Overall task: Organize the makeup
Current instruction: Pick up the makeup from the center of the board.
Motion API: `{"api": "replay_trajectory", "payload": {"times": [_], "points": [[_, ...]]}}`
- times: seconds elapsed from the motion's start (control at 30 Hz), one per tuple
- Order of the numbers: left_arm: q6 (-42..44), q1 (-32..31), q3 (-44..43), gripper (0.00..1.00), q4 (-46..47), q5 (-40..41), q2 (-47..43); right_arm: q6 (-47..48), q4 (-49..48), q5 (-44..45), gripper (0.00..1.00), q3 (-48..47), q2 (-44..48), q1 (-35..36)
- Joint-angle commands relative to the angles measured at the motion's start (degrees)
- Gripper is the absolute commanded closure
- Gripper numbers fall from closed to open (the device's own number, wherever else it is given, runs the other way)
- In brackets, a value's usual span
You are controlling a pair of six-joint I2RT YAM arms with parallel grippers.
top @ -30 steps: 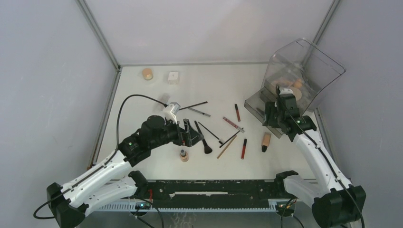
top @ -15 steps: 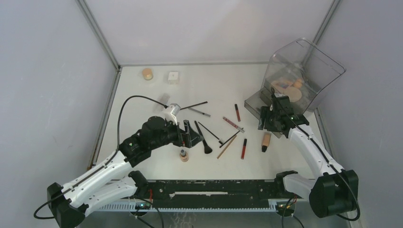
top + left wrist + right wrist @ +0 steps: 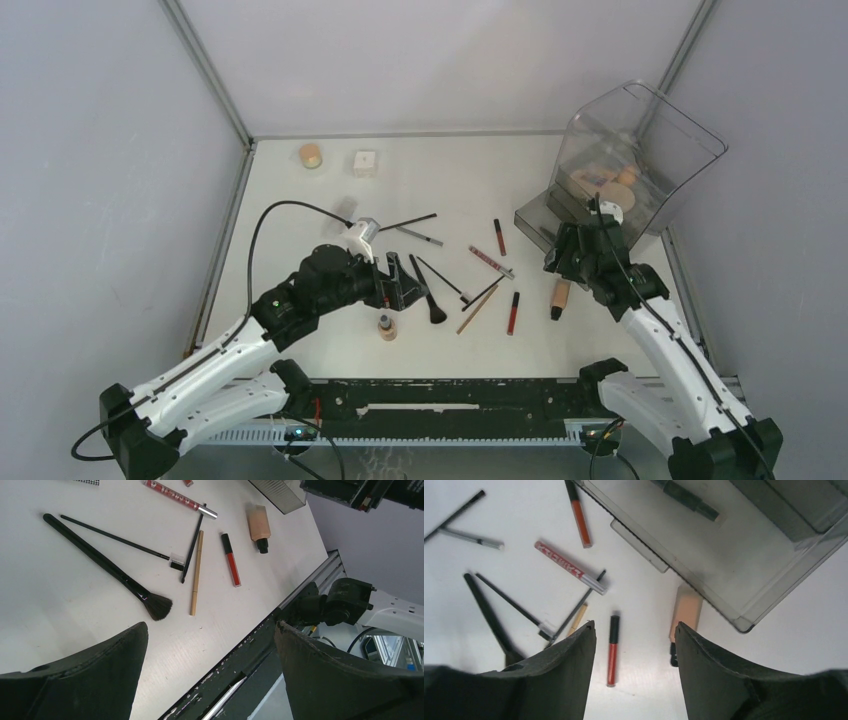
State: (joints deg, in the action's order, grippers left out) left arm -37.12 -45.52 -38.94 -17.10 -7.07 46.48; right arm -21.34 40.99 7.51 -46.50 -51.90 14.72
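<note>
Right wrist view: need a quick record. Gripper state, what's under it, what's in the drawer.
gripper: right gripper, open, empty
under jaws: red lip gloss tube with black cap, lying on white table
right of tube: tan bottle with black cap, lying by the drawer's corner
drawer: smoky clear plastic drawer, pulled out, holds a dark tube-shaped item

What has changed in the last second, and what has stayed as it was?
The right gripper drew back from the organizer toward the tan bottle, fingers open and empty; nothing visibly taken or released. The left gripper, black brush and red lip tube stayed put.
</note>
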Motion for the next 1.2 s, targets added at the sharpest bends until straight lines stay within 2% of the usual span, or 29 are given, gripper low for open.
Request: {"api": "replay_trajectory", "payload": {"times": [0.0, 0.1, 0.3, 0.6, 0.7, 0.9, 1.03, 1.17], "points": [[-0.5, -0.1, -0.6, 0.00, 2.1, 0.7, -0.8, -19.4, 3.7, 11.8, 0.32, 3.7, 2.9, 6.4], [-0.7, -0.1, -0.4, 0.00, 2.3, 0.6, -0.9, -27.5, 4.6, 16.1, 0.31, 8.2, 5.2, 9.1], [-1.0, -0.1, 0.4, 0.00, 2.4, 0.8, -1.1, -32.8, 0.4, 20.2, 0.30, 14.3, 5.8, 10.6], [-1.1, -0.1, 2.0, 0.00, 1.7, 2.9, -3.7, -31.1, -6.5, 22.8, 0.33, 15.4, -9.2, 10.6], [-0.7, -0.1, 1.4, 0.00, 0.4, 3.1, -3.8, -29.8, -9.6, 20.7, 0.37, 15.2, -12.7, 10.9], [-0.8, -0.1, 1.8, 0.00, 0.1, 3.7, -4.6, -26.1, -12.4, 18.9, 0.56, 15.2, -12.4, 11.8], [-0.7, -0.1, 1.8, 0.00, 0.1, 3.7, -4.4, -21.8, -12.6, 14.2, 0.71, 14.8, -6.5, 13.0], [-0.6, -0.1, 1.9, 0.00, 0.5, 3.7, -3.9, -15.0, -17.4, 2.2, 0.74, 14.6, 1.9, 14.2]]}}
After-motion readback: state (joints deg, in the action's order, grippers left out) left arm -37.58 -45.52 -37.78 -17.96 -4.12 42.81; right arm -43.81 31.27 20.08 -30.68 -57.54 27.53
